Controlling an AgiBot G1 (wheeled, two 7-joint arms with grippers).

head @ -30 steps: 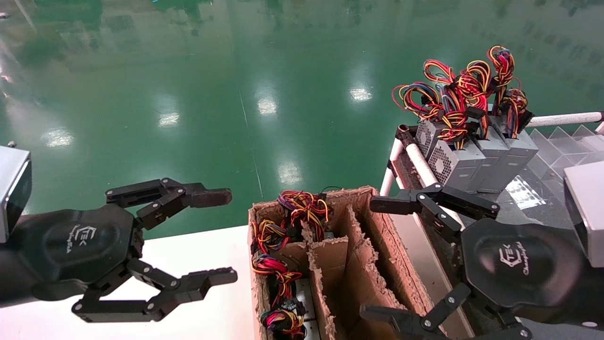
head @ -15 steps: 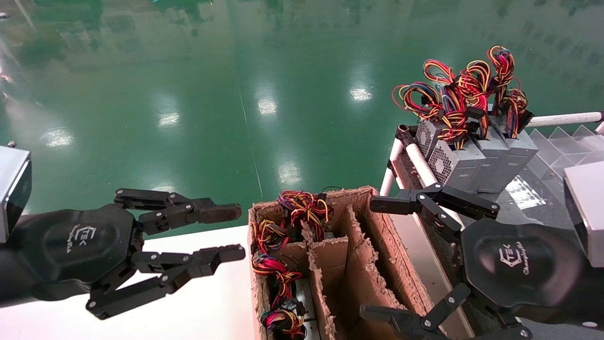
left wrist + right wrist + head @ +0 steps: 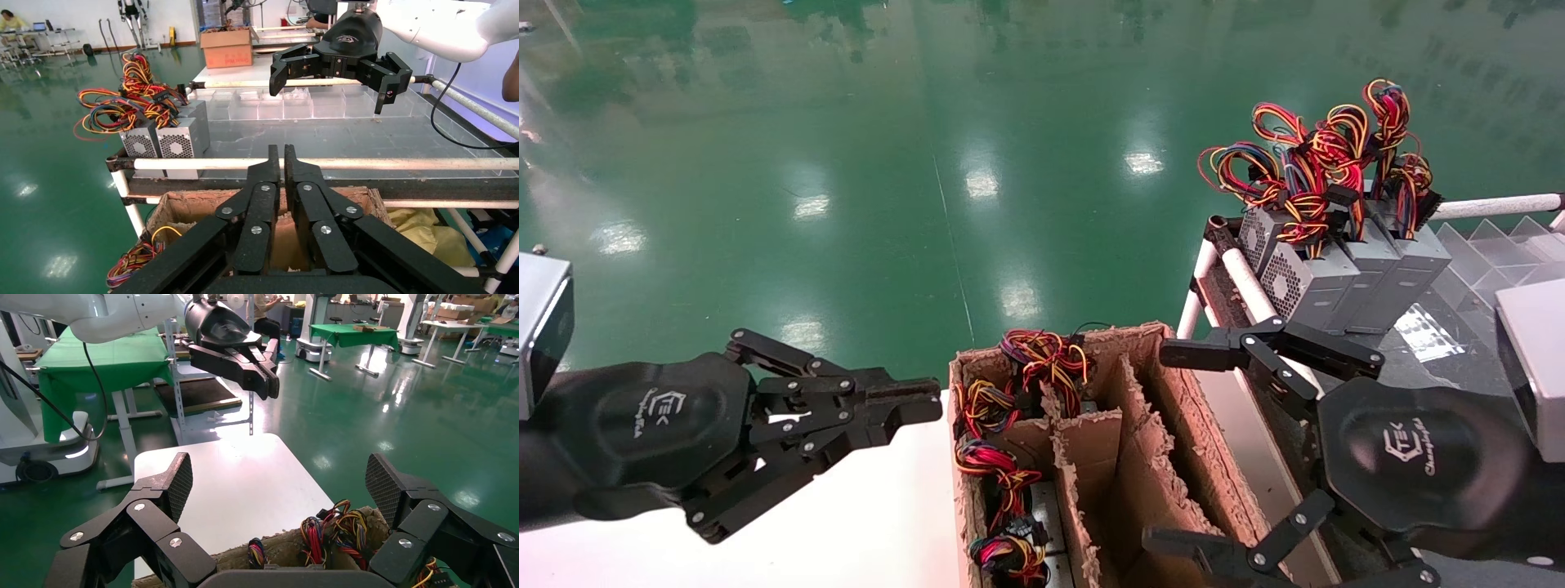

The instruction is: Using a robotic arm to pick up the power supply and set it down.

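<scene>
Head view, from left to right. At far left the left gripper point(image 3: 911, 400), a black two-finger linkage hand with a rounded logo-marked palm, hangs over the edge of the white table point(image 3: 878, 531) with its fingers nearly closed on nothing; the left wrist view confirms the two fingertips point(image 3: 272, 168) nearly meeting, with a narrow gap. Just beside it stands a torn brown cardboard box with inner dividers point(image 3: 1148, 482); its left compartment holds bundles of red, yellow and black wires point(image 3: 1009, 408), and the units beneath them are mostly hidden. To the right, the right gripper point(image 3: 1181, 445), a like black linkage hand with all-black fingertips, hovers spread wide over the box's right side, empty; its ridged pads point(image 3: 177, 487) stand far apart in the right wrist view. Farther right and beyond it, on a clear-topped rack with white tube rails point(image 3: 1246, 282), a row of grey metal power supplies with perforated fan grilles point(image 3: 1344, 278) stands upright, wire looms rising from the tops.

Handling, as judged: each power supply is a rigid sheet-metal casing, probably heavy for its size, with smooth painted faces that may slip under a light pinch. The loom is soft and springy and would not bear the load reliably. The sound hold is across two opposite flat faces of the casing, below the wires and clear of the grille.
</scene>
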